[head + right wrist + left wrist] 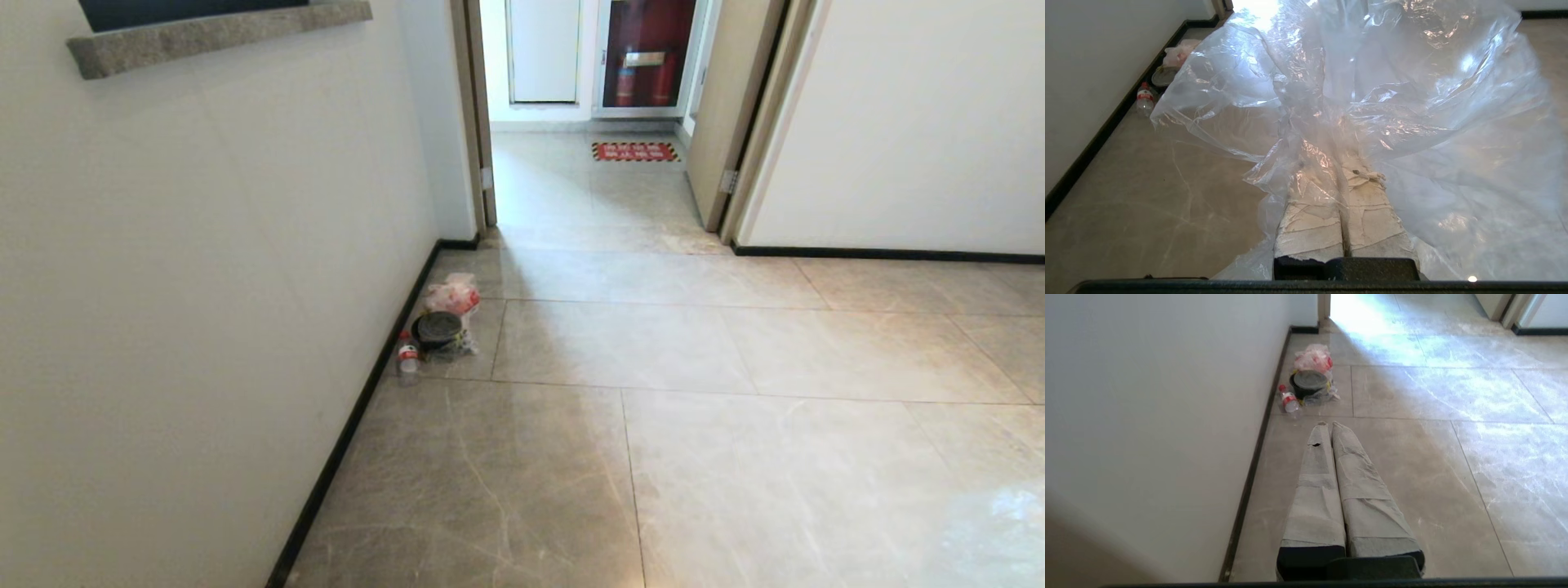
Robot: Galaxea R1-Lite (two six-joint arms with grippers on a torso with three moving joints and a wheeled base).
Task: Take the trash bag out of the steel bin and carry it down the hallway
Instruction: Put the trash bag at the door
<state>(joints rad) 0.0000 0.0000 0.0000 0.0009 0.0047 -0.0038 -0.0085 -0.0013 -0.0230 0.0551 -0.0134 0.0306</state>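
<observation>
Right pincer [1345, 171] closed on the trash bag [1372, 94], which hangs free above the floor; no steel bin visible, so removal seems complete. Hallway [604, 188] carry remains.

I get bright daylight through the doorway [588, 122], blowing out the floor tiles [1372, 318] near it; the wall [204, 286] side stays shaded, and glare sparkles across the trash bag [1372, 102], hazing what's behind
</observation>
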